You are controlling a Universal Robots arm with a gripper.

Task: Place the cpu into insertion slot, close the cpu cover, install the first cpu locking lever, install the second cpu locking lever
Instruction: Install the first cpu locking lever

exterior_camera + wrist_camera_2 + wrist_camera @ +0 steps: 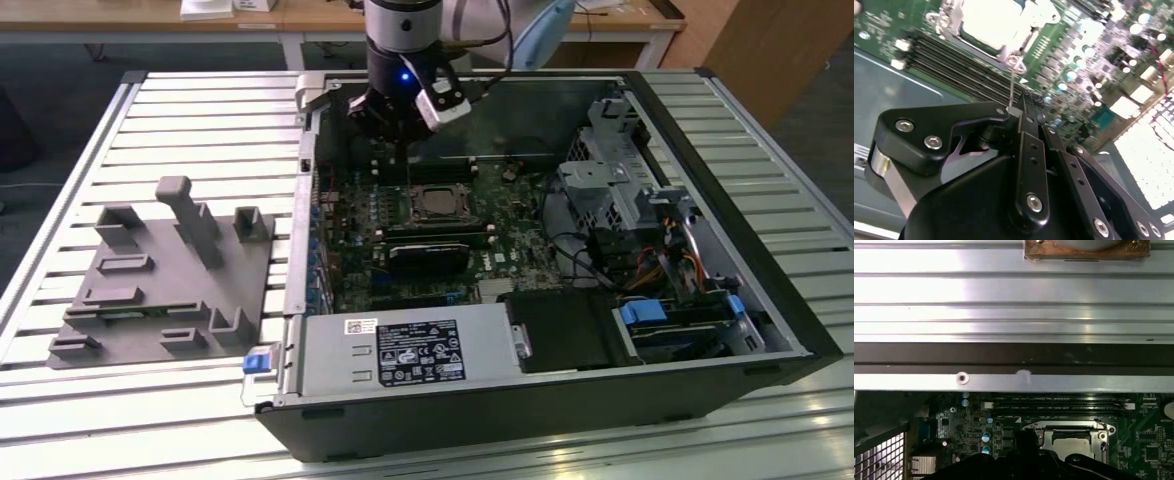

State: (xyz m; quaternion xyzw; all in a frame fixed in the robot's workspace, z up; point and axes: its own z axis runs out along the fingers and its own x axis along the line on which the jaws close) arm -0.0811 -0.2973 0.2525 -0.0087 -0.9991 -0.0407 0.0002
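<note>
The open computer case point(747, 250) lies on a slatted table. On its motherboard the cpu point(434, 204) sits in the insertion slot point(411, 192), its bright metal top point(989, 20) ringed by the silver cpu cover point(946, 12), which lies flat over it. In the first wrist view the cpu point(1070, 438) and cover point(1040, 435) appear just past the dark gripper body. My gripper point(404, 150) hangs over the board's far edge, a little beyond the slot. Its black fingers point(1026, 130) are pressed together at the tip point(1016, 112) on a thin wire locking lever point(1011, 85) that runs from the slot's corner.
Long black memory slots point(954, 65) lie between the slot and the gripper. A black card point(427, 255) and the grey power-supply box point(400, 355) sit nearer the camera. A drive cage point(614, 180) stands at the exterior view's right. A grey fixture block point(160, 270) rests on the table.
</note>
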